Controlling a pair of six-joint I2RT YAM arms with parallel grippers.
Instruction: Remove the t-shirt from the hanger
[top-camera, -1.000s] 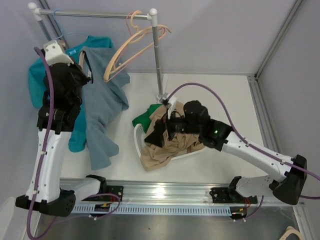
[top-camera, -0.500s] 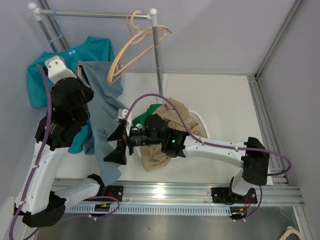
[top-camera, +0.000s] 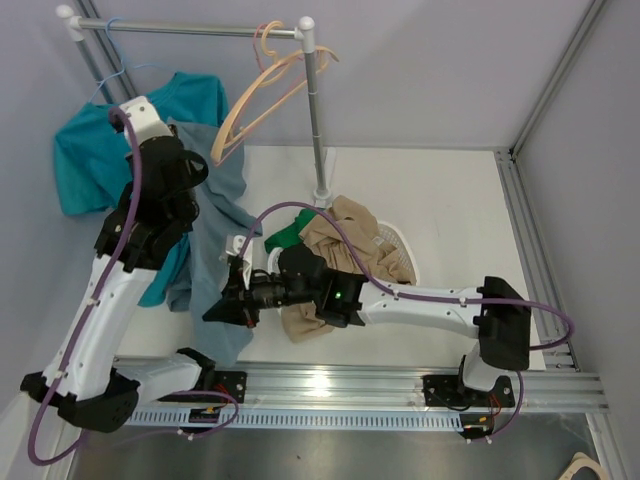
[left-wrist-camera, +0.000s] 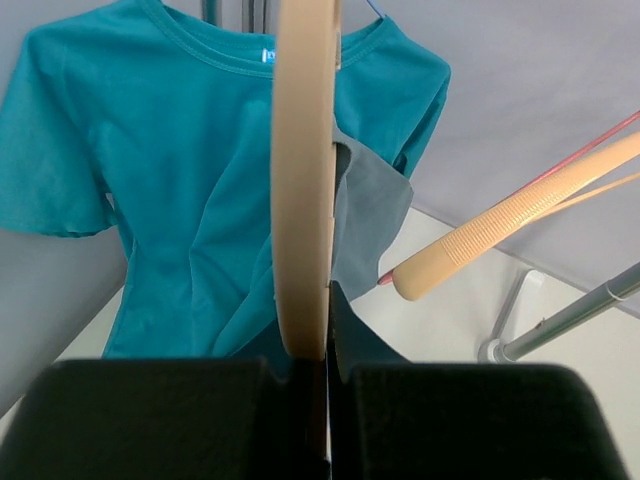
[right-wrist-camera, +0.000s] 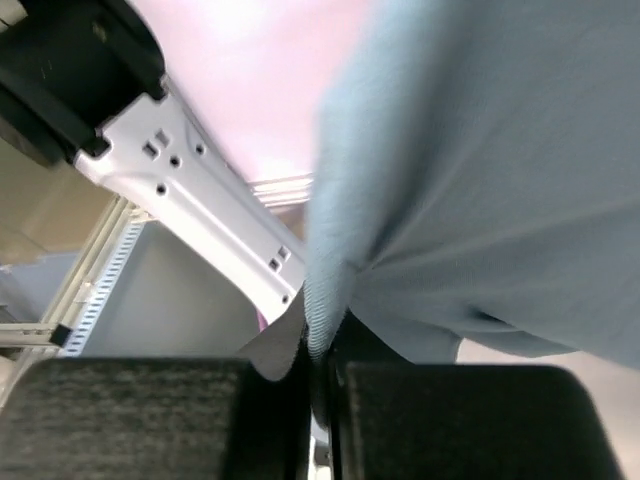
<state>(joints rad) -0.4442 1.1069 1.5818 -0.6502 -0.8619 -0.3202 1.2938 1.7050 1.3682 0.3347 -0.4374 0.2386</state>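
Note:
A grey-blue t-shirt (top-camera: 215, 250) hangs from a beige hanger (left-wrist-camera: 304, 180) and droops toward the table's front left. My left gripper (top-camera: 188, 165) is shut on that hanger; in the left wrist view the hanger's arm rises straight out of the closed jaws (left-wrist-camera: 328, 335), with the grey cloth (left-wrist-camera: 372, 210) just behind it. Low at the front, my right gripper (top-camera: 220, 308) is shut on the t-shirt's lower edge. The right wrist view shows the ribbed hem (right-wrist-camera: 322, 300) pinched between the fingers (right-wrist-camera: 322, 350).
A teal t-shirt (top-camera: 90, 150) hangs on a blue hanger at the rack's left end. Bare beige hangers (top-camera: 262, 95) dangle from the rail by the upright pole (top-camera: 316, 120). A white basket (top-camera: 405, 255) holding beige and green clothes sits mid-table.
The right arm swung left from the basket to the grey-blue t-shirt and its open jaws closed on the hem. The left arm shifted slightly right and toward the front with the hanger.

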